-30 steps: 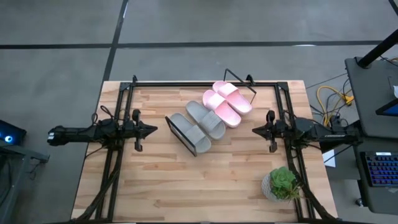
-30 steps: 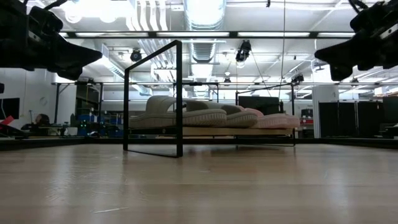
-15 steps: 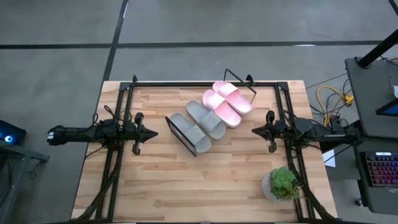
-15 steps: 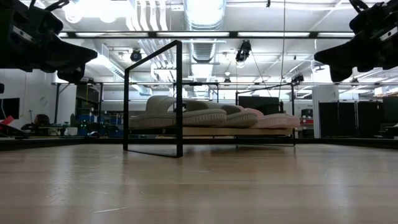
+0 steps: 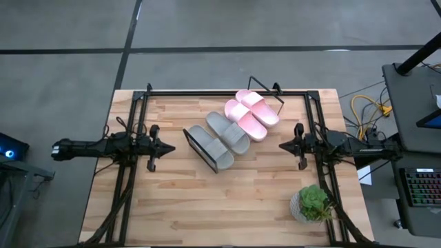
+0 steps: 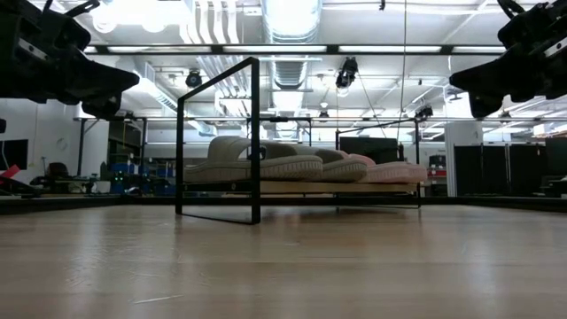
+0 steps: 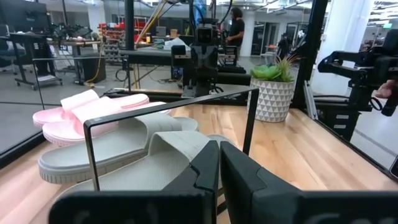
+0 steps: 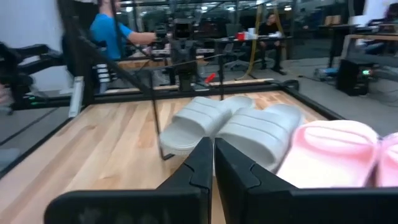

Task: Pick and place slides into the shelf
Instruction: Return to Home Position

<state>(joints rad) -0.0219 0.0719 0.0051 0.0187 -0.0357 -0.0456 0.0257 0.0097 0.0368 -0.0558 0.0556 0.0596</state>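
All the slides lie side by side on the shelf [image 6: 301, 187], a slanted board on a black wire frame [image 5: 200, 148] at the table's middle. The two grey slides [image 5: 210, 146] [image 5: 231, 131] sit toward its left end and the two pale pink slides [image 5: 244, 119] [image 5: 258, 107] toward its far right end, soles down on the board. My left gripper [image 5: 171, 145] hovers shut to the left of the shelf, raised above the table [image 6: 133, 81]. My right gripper [image 5: 281, 145] hovers shut to the right of it [image 6: 454, 81]. The left wrist view shows the grey slides [image 7: 143, 149] behind the frame.
A potted plant [image 5: 313, 203] stands at the table's near right corner. A black rail frame [image 5: 227, 91] runs along the table's far and side edges. Bare wood lies between the shelf and the near edge. People show in the room beyond [image 8: 109, 31].
My left gripper has barely moved, staying shut. The slides and the shelf have not moved.
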